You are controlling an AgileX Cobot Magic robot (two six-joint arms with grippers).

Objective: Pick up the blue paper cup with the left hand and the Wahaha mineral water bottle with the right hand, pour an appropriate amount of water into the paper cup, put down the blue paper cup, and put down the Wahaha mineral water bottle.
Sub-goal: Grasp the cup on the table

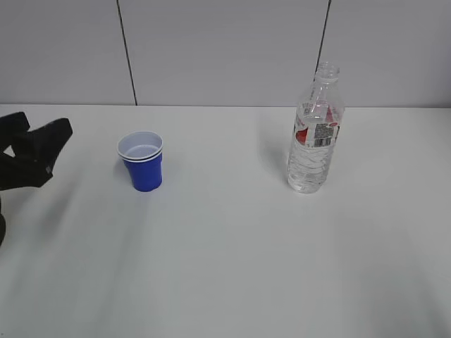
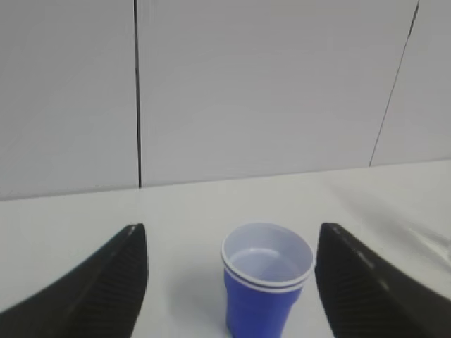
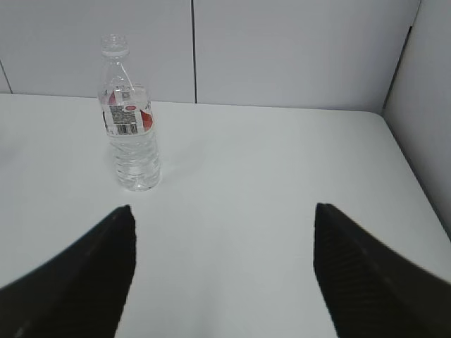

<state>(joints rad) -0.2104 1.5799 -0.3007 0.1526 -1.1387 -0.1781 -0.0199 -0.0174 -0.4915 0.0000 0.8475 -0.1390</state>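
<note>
The blue paper cup (image 1: 142, 162) stands upright on the white table, left of centre, with some water in it. In the left wrist view the cup (image 2: 265, 287) sits ahead between the open fingers, touching neither. My left gripper (image 1: 42, 144) is open and empty at the far left, a short way left of the cup. The Wahaha mineral water bottle (image 1: 314, 134) stands upright and capless right of centre. In the right wrist view the bottle (image 3: 130, 127) stands far ahead to the left. My right gripper (image 3: 224, 218) is open and empty, out of the exterior view.
The white table (image 1: 232, 267) runs back to a grey panelled wall (image 1: 225, 49). In the right wrist view a grey side wall (image 3: 426, 105) bounds the table on the right.
</note>
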